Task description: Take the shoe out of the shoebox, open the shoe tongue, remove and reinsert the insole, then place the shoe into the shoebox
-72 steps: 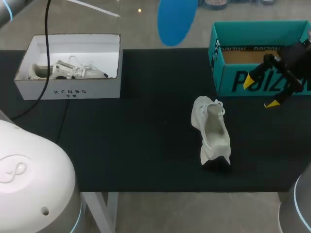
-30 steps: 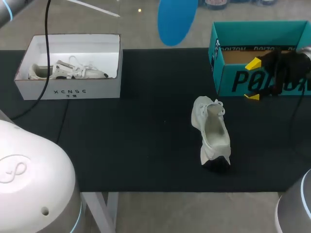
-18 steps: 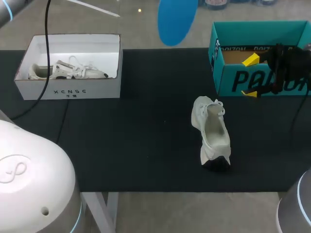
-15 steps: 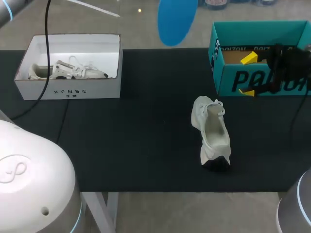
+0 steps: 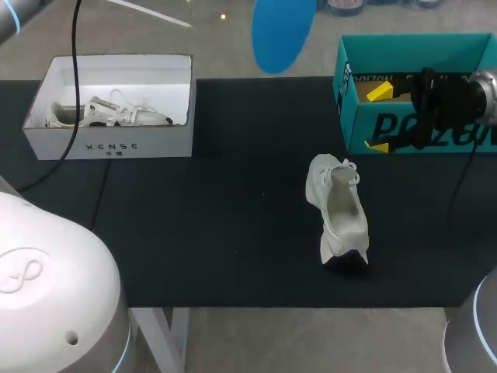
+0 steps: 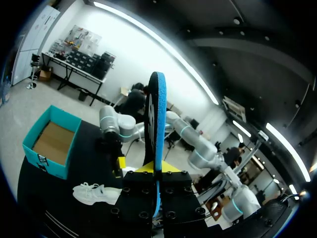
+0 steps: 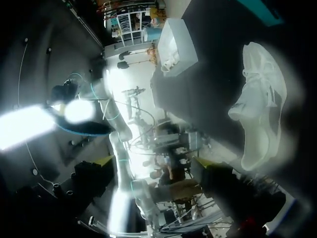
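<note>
**Insole aloft, shoe down on the mat**

Start with the black table [image 5: 233, 233], and everything in play is spread across it. On the robot's right, at the far edge, sits the teal shoebox [image 5: 411, 54], lid off, brown cardboard floor showing, big dark lettering across its front wall (left unread here). Over on the left is a white box [image 5: 167, 116] with small print on its front face and another pale, laced shoe lying inside.

Now the shoe [image 5: 338, 210] itself: all white, out of the shoebox and resting on the mat in front of its near left corner, well clear of both boxes. Its opening faces up and its laces are bunched at the end nearer the teal box.

The blue insole [image 6: 157, 129] is up in the air, standing on edge, pinched between the left gripper [image 6: 156, 171] fingers.

The right gripper [image 5: 379, 119] is spread wide and holds nothing, one yellow tip above the shoebox's interior, the other in front of its lettered wall.
</note>
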Robot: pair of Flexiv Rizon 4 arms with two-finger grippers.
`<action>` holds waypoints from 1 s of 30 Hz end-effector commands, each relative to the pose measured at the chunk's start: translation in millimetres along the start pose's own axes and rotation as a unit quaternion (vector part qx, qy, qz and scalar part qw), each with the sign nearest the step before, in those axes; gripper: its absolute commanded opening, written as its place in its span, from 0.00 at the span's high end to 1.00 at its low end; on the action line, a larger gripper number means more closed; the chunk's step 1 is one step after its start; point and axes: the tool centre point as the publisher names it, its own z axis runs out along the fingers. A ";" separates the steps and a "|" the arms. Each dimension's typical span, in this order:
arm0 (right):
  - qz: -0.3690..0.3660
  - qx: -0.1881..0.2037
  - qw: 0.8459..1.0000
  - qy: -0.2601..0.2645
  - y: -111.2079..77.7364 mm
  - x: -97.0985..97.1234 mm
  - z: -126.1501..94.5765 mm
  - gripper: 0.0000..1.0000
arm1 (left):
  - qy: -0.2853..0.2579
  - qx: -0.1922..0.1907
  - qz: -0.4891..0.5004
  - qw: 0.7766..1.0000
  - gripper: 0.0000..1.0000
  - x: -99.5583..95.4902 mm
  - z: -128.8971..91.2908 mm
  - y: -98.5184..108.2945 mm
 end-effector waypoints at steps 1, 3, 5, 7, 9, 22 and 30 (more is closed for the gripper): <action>0.000 0.002 1.000 -0.001 2.4 -0.5 -0.1 0.00 | -0.001 0.000 0.000 1.000 1.00 0.2 0.4 0.7; 0.000 0.002 1.000 -0.001 2.4 -0.5 -0.1 0.00 | -0.001 0.000 0.000 1.000 1.00 0.2 0.4 0.7; 0.000 0.002 1.000 -0.001 2.4 -0.5 -0.1 0.00 | -0.001 0.000 0.000 1.000 1.00 0.2 0.4 0.7; 0.000 0.002 1.000 -0.001 2.4 -0.5 -0.1 0.00 | -0.001 0.000 0.000 1.000 1.00 0.2 0.4 0.7; 0.004 -0.004 1.000 -0.004 2.0 -3.3 1.7 0.00 | -0.001 0.000 0.000 1.000 1.00 0.2 0.4 0.7; 0.006 -0.040 0.998 -0.043 8.2 21.8 30.1 0.00 | -0.001 0.000 0.000 1.000 1.00 0.2 0.4 0.7; 0.002 -0.039 0.999 -0.014 16.9 25.6 46.3 0.00 | -0.001 0.000 0.000 1.000 1.00 0.2 0.4 0.7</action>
